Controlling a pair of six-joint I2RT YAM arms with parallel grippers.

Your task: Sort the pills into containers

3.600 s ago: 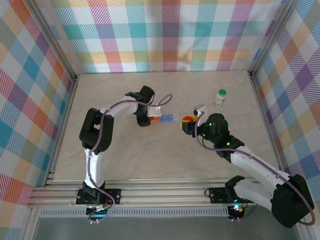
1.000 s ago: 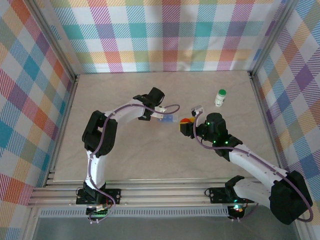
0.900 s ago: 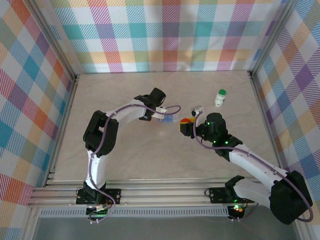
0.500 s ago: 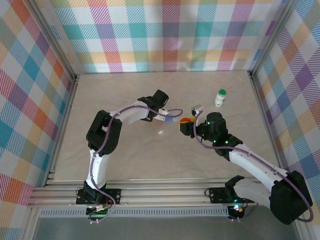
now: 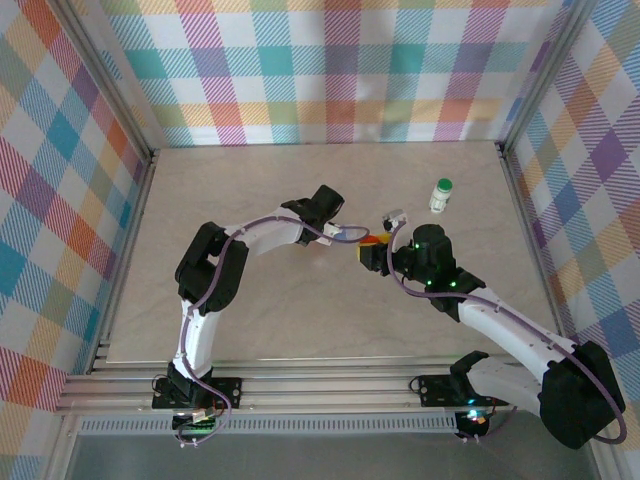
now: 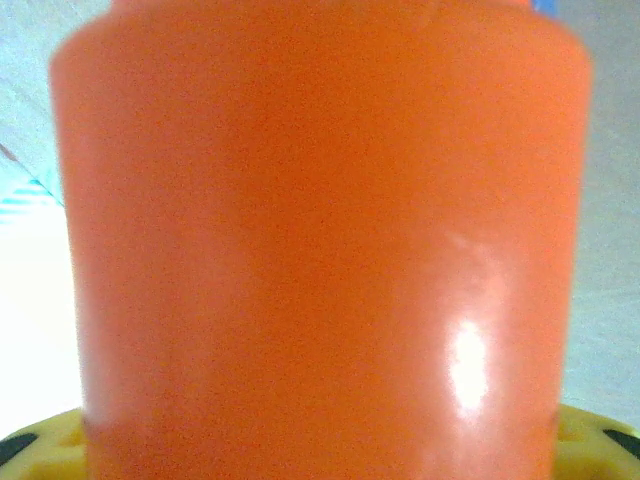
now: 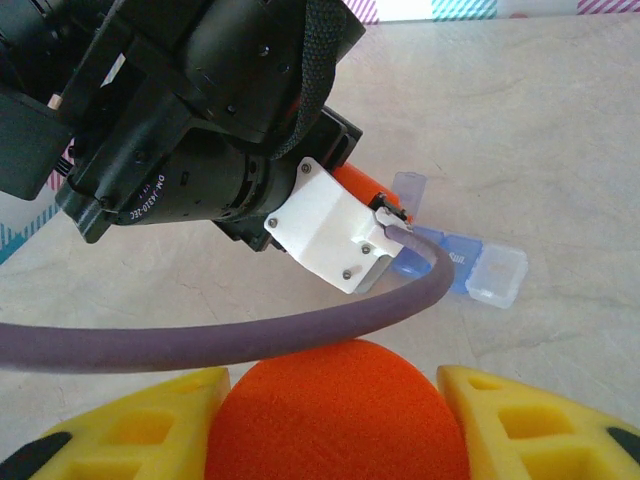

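Observation:
The orange pill bottle (image 6: 320, 240) sits close against the left wrist camera, with a yellow fingertip (image 6: 592, 440) at each lower corner. My left gripper (image 6: 320, 455) is shut on it. From above, that gripper (image 5: 347, 236) hangs mid-table, right beside my right gripper (image 5: 372, 246). The right gripper (image 7: 335, 435) is shut on an orange rounded cap (image 7: 340, 410) between yellow fingers (image 7: 130, 420). Beyond it lies the flat blue box (image 7: 455, 262) with small lids flipped open, under the left wrist. A sliver of the orange bottle (image 7: 352, 183) shows there. The pills are out of view.
The whitish bottle with a green cap (image 5: 441, 194) stands upright at the back right. The left arm's purple cable (image 7: 300, 325) arcs just above the cap. Checked walls (image 5: 330, 70) close in the beige table (image 5: 250, 300) on three sides.
The left arm has risen a little with the orange bottle and turned its wrist. The right arm has stayed in place.

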